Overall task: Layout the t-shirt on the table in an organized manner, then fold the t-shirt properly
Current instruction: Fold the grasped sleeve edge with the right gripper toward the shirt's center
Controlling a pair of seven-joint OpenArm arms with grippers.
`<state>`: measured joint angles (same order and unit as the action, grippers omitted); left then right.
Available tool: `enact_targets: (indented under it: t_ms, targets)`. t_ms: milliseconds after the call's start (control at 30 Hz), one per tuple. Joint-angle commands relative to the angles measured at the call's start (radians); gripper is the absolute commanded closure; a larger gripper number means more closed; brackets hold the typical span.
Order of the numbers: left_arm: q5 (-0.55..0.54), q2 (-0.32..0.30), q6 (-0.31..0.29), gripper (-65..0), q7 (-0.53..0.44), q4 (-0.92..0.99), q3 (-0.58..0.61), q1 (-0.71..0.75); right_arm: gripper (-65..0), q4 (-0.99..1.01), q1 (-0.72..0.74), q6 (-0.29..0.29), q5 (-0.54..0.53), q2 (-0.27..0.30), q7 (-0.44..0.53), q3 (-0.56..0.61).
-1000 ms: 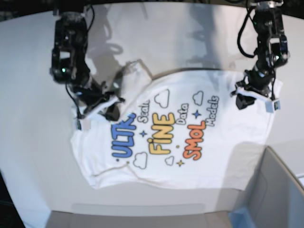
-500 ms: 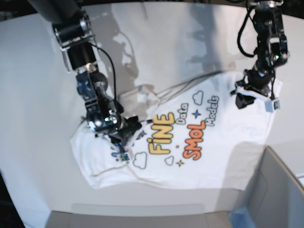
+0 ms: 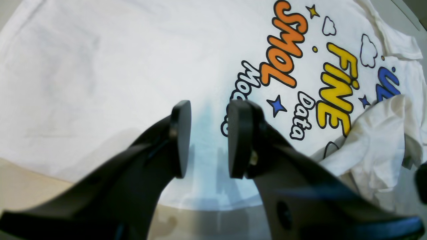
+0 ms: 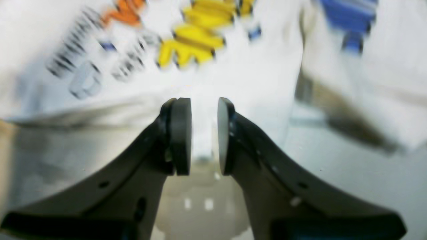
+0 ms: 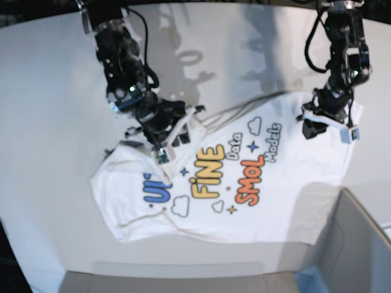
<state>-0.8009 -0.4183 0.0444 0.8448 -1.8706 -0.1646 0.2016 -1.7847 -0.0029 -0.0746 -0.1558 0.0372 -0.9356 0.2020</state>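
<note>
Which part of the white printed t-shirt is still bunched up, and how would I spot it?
Start from the big white table, where the white cloth t-shirt with bubble letters lies print up. Beside the blue lettering, under the right gripper, a crumpled fold of plain white cloth covers part of that word; the rest lies fairly flat.

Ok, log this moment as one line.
stage: layout | t-shirt: print up, bunched near blue letters | left gripper: open, empty | right gripper: over bunched cloth, grip unclear
</note>
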Motion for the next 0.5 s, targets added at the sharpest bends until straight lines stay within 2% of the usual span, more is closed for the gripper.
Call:
enact_targets:
  t_ms: [0,100,167,467]
  targets:
    - [-0.002,-0.014,-0.005,-19.9,-0.017,-0.016,-0.005,-0.009,-12.8,-0.014,0.021,-0.006,0.037,-0.013,0.039,-0.034]
    - [-0.002,-0.014,-0.005,-19.9,-0.017,-0.016,-0.005,-0.009,-12.5,0.006,0.013,-0.006,0.104,-0.047,0.088,-0.108]
    - [-0.002,-0.014,-0.005,-19.9,-0.017,-0.016,-0.005,-0.009,-12.6,0.038,0.014,-0.006,0.118,-0.050,0.114,-0.146]
    - [-0.002,-0.014,-0.005,-19.9,-0.017,-0.016,-0.005,-0.011,-12.6,0.167,0.039,-0.004,0.120,-0.041,0.129,-0.149]
